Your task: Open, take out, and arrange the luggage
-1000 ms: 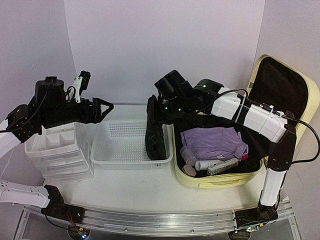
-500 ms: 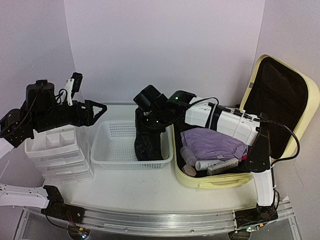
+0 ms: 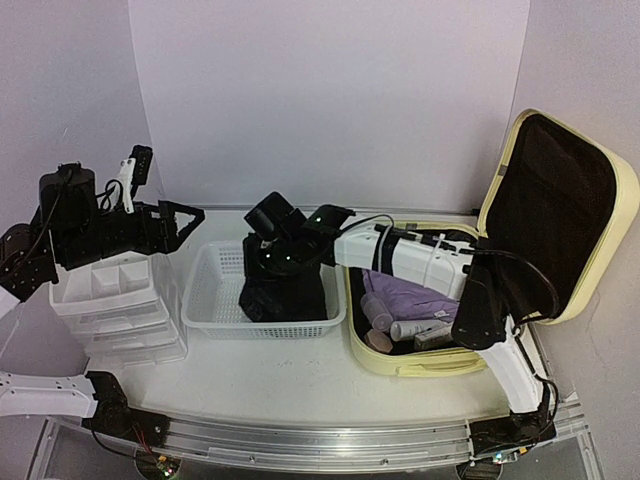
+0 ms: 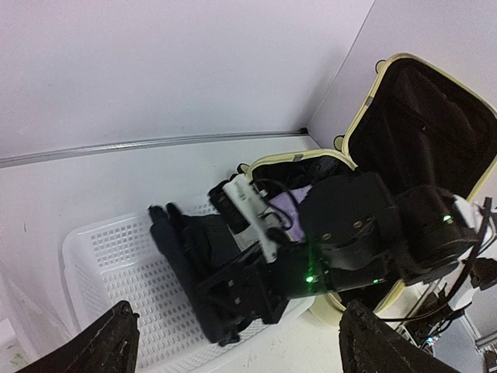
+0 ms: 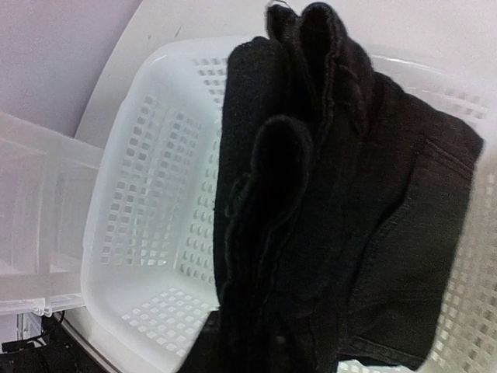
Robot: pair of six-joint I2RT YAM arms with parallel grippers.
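Your luggage [image 3: 420, 363] sits on the right side of the desk [image 3: 290, 375], and it's open. The pale yellow lid stands up against the right wall with the black lining facing you. The lower half lies flat, just beside the white basket [image 3: 212, 300]. Inside it there's a purple garment [image 3: 398, 290] bunched up toward the back. A few bottles and tubes [image 3: 415, 328] lie along the front wall, one of them pinkish.

Your right arm reaches over the case and across to the left, so the right hand [image 3: 270, 275] is down over the basket. A black garment [image 3: 285, 295] lies heaped in the basket's right half, folded over on itself, and the wrist view is pretty much filled with it. Honestly I can't tell if that hand is clamped on the cloth or has let go, because the fingers are lost against all that black.

Your left hand [image 3: 185, 222] hangs in the air to the left of the basket, above the clear drawer organizer [image 3: 115, 300]. It's spread wide with nothing in it. In its own wrist view the two fingertips [image 4: 116, 346] sit far apart at the bottom corners, looking down at the basket and the other arm.
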